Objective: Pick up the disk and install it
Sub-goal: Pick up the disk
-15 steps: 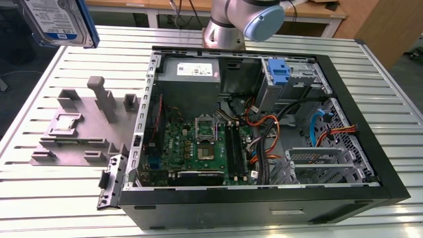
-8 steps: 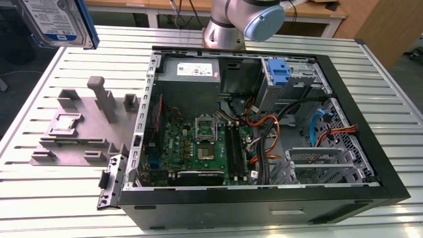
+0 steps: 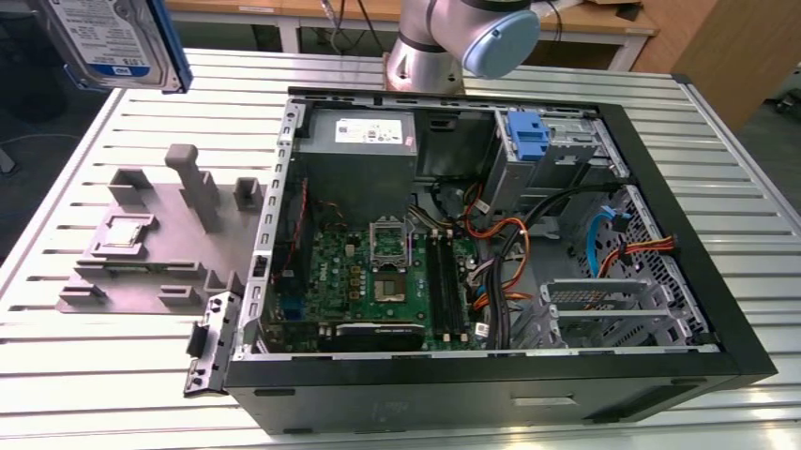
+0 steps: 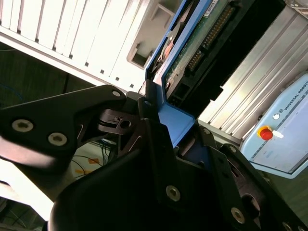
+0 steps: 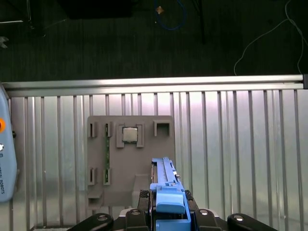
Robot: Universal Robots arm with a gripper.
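Note:
The disk hangs high above the table at the exterior view's far left, its blue-and-white label facing the camera and a blue rail along its edge. In the second wrist view, my gripper is shut on the disk, whose circuit-board side shows beyond the black fingers. The first wrist view looks down along the disk's blue rail, clamped in the gripper, over the grey fixture below.
An open computer case lies on the slatted metal table, with a blue latch at its drive bay. A grey fixture plate with upright posts sits beside the case. The arm's base stands behind it.

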